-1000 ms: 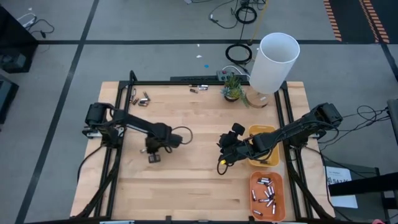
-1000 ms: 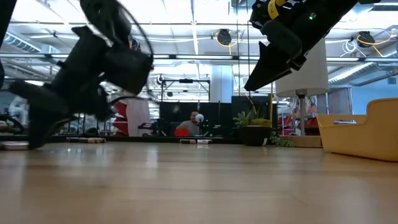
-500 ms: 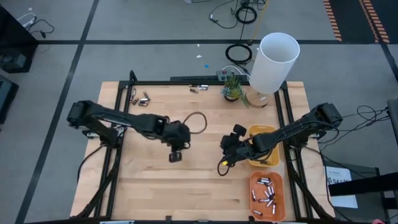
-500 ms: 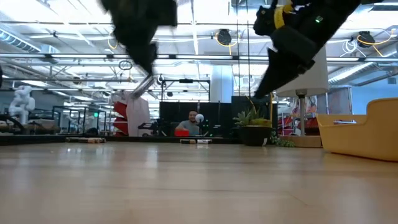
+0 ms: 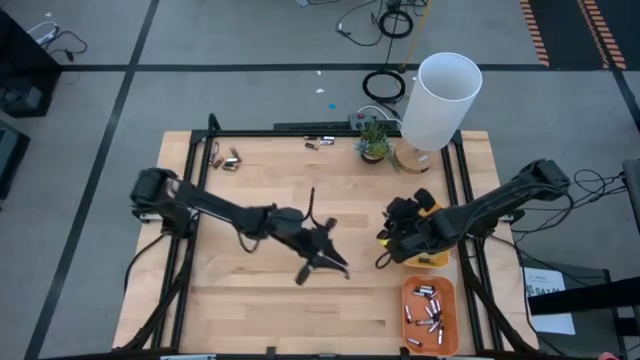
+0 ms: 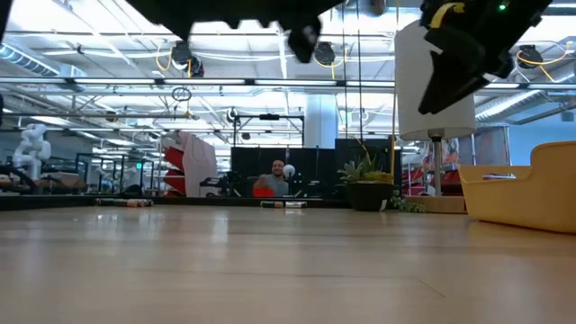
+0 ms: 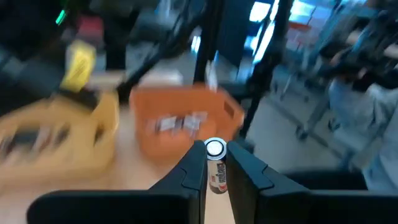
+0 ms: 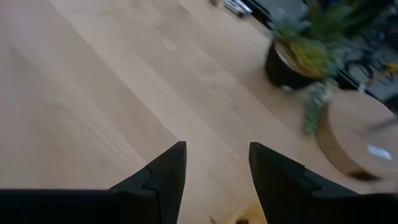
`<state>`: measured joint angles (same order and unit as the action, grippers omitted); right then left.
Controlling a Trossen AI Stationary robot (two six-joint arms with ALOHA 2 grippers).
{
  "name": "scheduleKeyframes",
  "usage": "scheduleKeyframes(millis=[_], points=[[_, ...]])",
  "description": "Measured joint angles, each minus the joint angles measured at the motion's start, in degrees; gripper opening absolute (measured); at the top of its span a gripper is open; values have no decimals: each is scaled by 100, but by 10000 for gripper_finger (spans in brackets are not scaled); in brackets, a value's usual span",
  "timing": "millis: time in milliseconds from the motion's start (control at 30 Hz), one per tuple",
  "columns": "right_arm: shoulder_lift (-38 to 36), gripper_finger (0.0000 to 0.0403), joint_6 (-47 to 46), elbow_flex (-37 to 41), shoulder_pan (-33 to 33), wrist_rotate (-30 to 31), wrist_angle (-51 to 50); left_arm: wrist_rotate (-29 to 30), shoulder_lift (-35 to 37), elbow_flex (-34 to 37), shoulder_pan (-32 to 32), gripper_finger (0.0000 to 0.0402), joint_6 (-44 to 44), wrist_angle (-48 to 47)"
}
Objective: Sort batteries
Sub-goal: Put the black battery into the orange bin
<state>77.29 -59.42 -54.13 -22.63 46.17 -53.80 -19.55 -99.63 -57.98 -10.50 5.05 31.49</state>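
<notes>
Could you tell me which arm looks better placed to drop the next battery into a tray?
Left: its gripper already holds a battery, facing the orange tray. The right gripper is open and empty.

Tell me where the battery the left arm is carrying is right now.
The battery sits clamped between the left gripper fingers, held above the table's middle in the high view, left of the yellow tray and orange tray.
</notes>
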Motion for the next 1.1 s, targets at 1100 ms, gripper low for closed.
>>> scheduleKeyframes(millis=[1100], points=[[-26, 166, -2400, 0, -74, -157, -2229, 317, -4971, -5344, -573, 6, -372, 472]])
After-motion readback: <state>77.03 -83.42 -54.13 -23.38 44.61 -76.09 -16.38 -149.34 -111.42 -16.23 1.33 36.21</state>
